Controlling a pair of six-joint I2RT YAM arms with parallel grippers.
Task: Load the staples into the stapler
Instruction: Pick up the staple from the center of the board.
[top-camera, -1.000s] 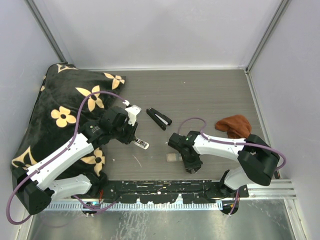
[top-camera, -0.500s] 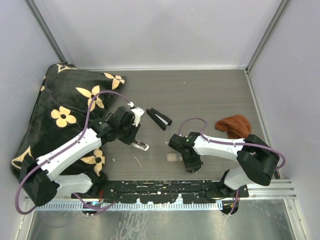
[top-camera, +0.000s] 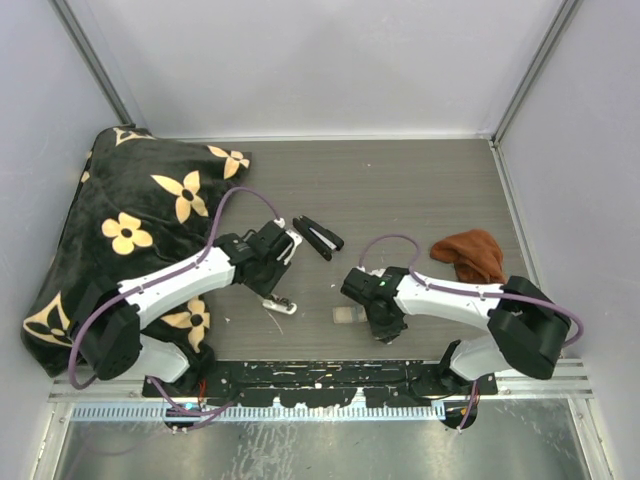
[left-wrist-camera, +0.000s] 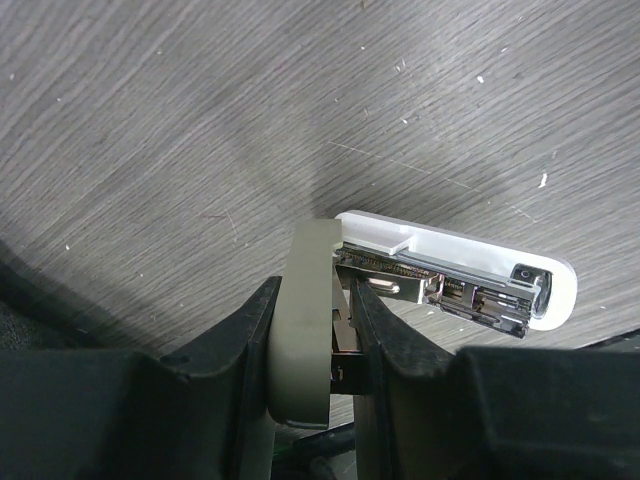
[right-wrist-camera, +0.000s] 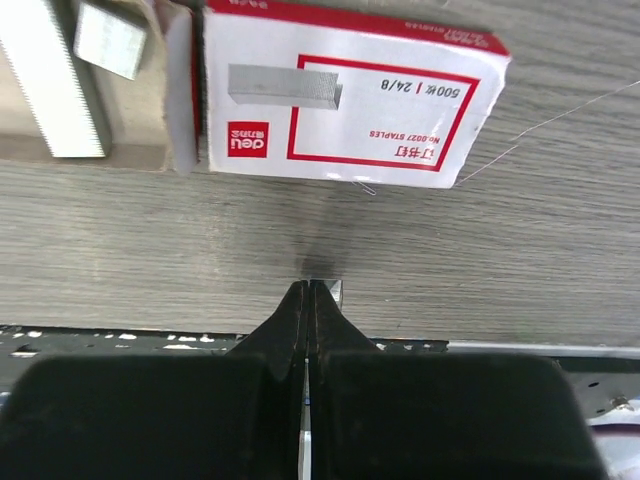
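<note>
**A:** Where are the staples?

**B:** In the right wrist view, the staples lie in the upper left corner. They are a silvery strip in an open cardboard tray. A shorter block sits just beside the strip at the top edge. The red-and-white box lies just right of the tray, across the top centre.

**A:** And the right gripper?

**B:** The right gripper is at lower centre, its fingertips pressed together close to the table. The strip is up and to the left of it, well apart. The box lies above the tips with bare wood between. A pale sliver by the tips is too small to identify, so I cannot tell whether anything is pinched.

**A:** From above?

**B:** In the top view, the box is hidden beneath that gripper, at lower centre of the frame.

**A:** The stapler?

**B:** In the left wrist view, the stapler is open at right centre. Its white body is held above the table and its metal channel shows. The left gripper clamps its cream-green arm, which stands up between the fingers.
</note>
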